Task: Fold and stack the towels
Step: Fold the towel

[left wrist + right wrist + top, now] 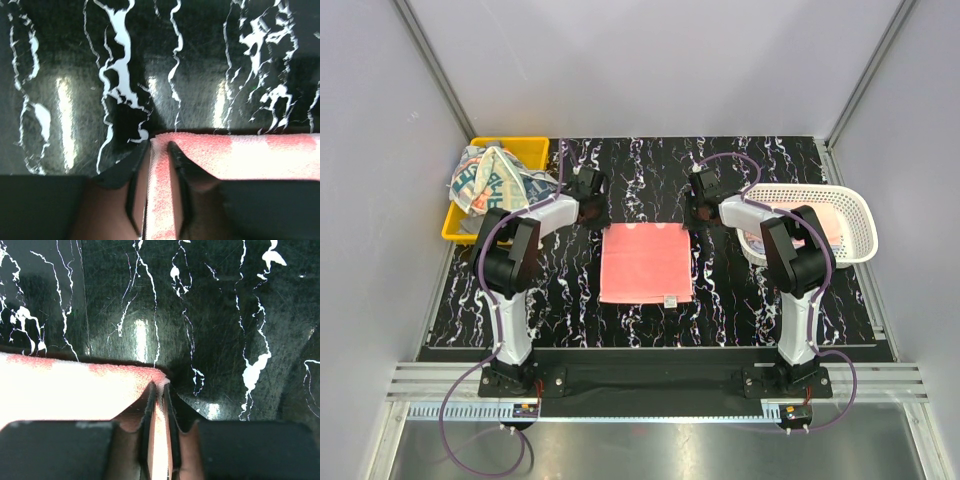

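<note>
A plain pink towel (645, 263) lies flat in the middle of the black marbled table (740, 300). My left gripper (597, 212) is down at its far left corner. In the left wrist view its jaws stand a little apart astride the towel's side edge (159, 190), one finger on the cloth and one on the table, so the left gripper (160, 145) is open. My right gripper (694, 212) is at the far right corner. Seen from its wrist, the right gripper (159, 385) is shut on the bunched corner of the pink towel (75, 390).
A yellow bin (525, 148) at the far left holds crumpled beige towels with teal lettering (488, 180). A white mesh basket (860, 215) at the right holds a pink cloth (825, 228). Grey walls enclose the table on three sides.
</note>
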Robot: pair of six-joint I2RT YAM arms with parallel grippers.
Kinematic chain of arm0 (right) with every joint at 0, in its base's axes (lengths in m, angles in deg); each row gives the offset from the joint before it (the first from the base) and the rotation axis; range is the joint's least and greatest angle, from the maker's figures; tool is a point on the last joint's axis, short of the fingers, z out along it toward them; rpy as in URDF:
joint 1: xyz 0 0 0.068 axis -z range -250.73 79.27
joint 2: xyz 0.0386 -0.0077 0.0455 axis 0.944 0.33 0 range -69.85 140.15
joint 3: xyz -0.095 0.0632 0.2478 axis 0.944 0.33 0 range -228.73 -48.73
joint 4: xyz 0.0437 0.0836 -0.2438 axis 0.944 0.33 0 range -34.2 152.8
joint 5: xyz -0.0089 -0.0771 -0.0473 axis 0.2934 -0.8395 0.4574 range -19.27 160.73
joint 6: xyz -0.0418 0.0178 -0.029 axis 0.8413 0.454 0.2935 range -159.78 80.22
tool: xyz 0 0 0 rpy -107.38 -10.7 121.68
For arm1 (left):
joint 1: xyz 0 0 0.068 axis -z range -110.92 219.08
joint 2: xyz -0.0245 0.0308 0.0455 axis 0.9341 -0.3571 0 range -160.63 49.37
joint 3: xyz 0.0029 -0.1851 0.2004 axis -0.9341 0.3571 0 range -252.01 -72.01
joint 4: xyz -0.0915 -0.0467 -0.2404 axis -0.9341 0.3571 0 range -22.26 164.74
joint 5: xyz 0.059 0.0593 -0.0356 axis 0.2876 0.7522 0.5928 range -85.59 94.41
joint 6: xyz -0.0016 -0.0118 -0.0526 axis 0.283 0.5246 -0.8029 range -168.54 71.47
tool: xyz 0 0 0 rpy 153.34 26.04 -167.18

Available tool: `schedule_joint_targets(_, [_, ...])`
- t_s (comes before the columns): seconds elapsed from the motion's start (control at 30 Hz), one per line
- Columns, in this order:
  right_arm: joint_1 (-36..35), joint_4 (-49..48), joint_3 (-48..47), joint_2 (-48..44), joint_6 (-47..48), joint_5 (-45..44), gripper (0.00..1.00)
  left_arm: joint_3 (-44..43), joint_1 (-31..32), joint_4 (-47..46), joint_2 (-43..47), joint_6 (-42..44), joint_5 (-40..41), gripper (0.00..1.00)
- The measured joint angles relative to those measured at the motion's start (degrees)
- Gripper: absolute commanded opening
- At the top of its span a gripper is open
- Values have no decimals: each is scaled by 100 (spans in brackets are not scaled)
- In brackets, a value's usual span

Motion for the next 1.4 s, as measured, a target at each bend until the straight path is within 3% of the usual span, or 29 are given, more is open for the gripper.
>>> schedule_joint_targets(0.3, [2,-15,0,0,44,48,9,387,-188,-739,101,-157,-380,16])
schedule_joint_targets(0.53, [4,-85,2,0,79,162,4,544,-267,-1093,142,-232,-584,0])
schedule_joint_targets(0.8, [17,-299,107,-129,94,201,3,667,-319,-1375,407,-337,-719,0])
schedule_joint_targets(1.07, [37,-632,520,-826,90,197,2,933,-328,-1668,1027,-435,-734,0])
schedule_joint_targets(1.4, [42,-1093,1567,-1836,-122,455,2,1974,-332,-1869,2024,-708,-616,0])
